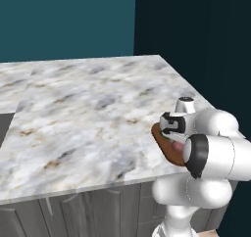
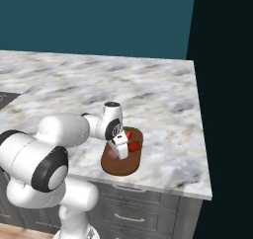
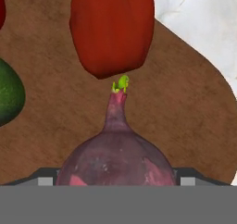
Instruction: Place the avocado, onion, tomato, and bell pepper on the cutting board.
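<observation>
A: Closest to the hand camera is the onion (image 3: pixel 115 160), a dull maroon bulb with a glossy, streaked skin, narrowing to a thin neck with a little green sprout at its end.

B: Which way does it point?

A: Its long axis runs from bulb to sprout, straight away from the hand, toward the bell pepper (image 3: pixel 112 31). That one is a smooth, dark red blocky piece lying just beyond the sprout, not quite touching it.

B: And the gripper?

A: The gripper (image 2: pixel 118 151) hangs right over the onion with its jaws spread wide, one on either side of the bulb. Whether the fingers actually press on the skin, I cannot tell.

B: What holds all of this?

A: The cutting board (image 3: pixel 194 107), a dark brown oval slab with a fine wood grain. The onion and the bell pepper lie on it, and so does the avocado (image 3: pixel 8 96), a dark green rounded piece at the left edge of the hand view. In the right base view the tomato (image 2: pixel 128 134), bright red, sits on the board's far end.

B: Where's the board?

A: On the marble counter (image 1: pixel 88 108), white with grey and tan veins, close to its front edge and near the right corner.
</observation>
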